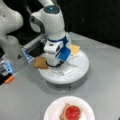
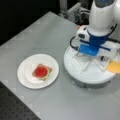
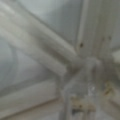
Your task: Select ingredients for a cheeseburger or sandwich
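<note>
Your gripper point(image 1: 54, 63) is low over the white turntable point(image 1: 80, 68); the brown bread slice point(image 1: 40, 62) sits just left of it. Can't tell whether it's clenched or released.

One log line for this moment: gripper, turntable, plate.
gripper: low over white turntable | turntable: bread slice, yellow slice | plate: bread with tomato disc

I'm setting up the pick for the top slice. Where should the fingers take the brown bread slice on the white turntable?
The brown bread slice lies flat, overhanging the round tray's rim at a front view's left. Probably come from above and pinch two opposite edges of the overhanging part. The gripper is beside it.
</note>
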### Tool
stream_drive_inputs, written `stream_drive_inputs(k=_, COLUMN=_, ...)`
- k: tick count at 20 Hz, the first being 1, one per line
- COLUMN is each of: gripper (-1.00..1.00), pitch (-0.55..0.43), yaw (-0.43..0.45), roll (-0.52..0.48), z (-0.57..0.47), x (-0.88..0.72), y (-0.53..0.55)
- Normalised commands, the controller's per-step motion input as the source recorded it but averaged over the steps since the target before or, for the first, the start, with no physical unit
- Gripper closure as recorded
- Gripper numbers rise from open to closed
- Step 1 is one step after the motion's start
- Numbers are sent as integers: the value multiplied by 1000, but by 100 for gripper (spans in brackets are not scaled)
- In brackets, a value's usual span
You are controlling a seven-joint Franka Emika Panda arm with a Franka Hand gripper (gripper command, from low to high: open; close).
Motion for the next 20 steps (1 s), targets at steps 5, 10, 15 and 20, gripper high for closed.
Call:
stream_drive_inputs(k=5, gripper=-100, pitch=-213, yaw=318, roll=-189, z=-242, x=-314, y=-62)
stream_drive_inputs(k=10, gripper=-100, pitch=-192, yaw=320, roll=-130, z=-271, x=-277, y=-12)
stream_drive_inputs(k=15, gripper=-100, pitch=-142, yaw=402, roll=-49, z=-260, x=-213, y=-26)
stream_drive_inputs(k=20, gripper=-100, pitch=-119, yaw=403, roll=6, z=-280, x=-135, y=-7)
